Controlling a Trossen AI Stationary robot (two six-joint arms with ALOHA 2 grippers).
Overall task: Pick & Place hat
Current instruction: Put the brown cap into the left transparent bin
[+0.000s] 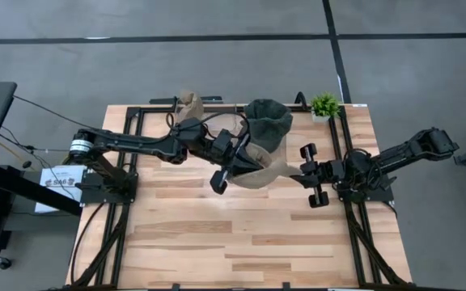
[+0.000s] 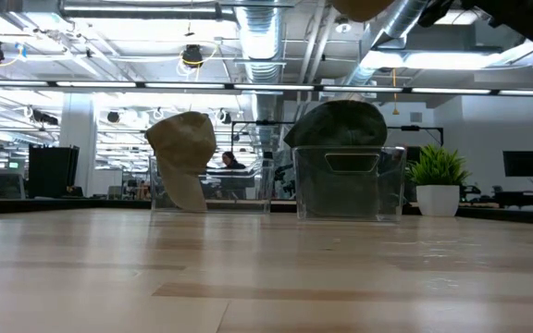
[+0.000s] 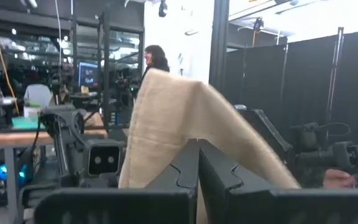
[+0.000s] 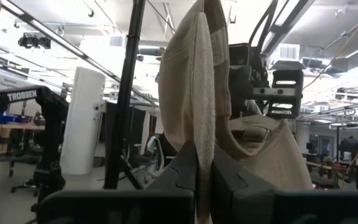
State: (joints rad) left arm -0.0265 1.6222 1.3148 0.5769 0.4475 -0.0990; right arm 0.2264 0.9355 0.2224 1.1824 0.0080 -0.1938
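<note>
A tan hat (image 1: 267,172) hangs in the air between my two grippers, above the middle of the table and just near of the bins. My left gripper (image 1: 231,168) is shut on its left side and my right gripper (image 1: 304,172) on its right side. In the low view only a tan scrap of the hat (image 2: 364,7) shows at the top edge. A dark green hat (image 1: 267,121) sits on top of a clear bin (image 2: 350,185) at the far edge. Another tan hat (image 2: 181,157) rests in the clear bin left of it. My left gripper (image 3: 199,163) pinches a fold of the tan hat's cloth (image 3: 188,134) between its two fingers, coming level from the table's left. The hat is lifted clear of the table. My right gripper (image 4: 205,169) pinches the hat's thin edge (image 4: 204,134) between its two fingers, coming level from the table's right. The cloth stands upright beyond the fingers, clear of the table.
A small potted plant (image 1: 324,105) stands at the far right corner, beside the bin with the green hat. Black frame rails (image 1: 354,218) run along both sides of the table. The near half of the wooden table (image 1: 241,242) lies bare.
</note>
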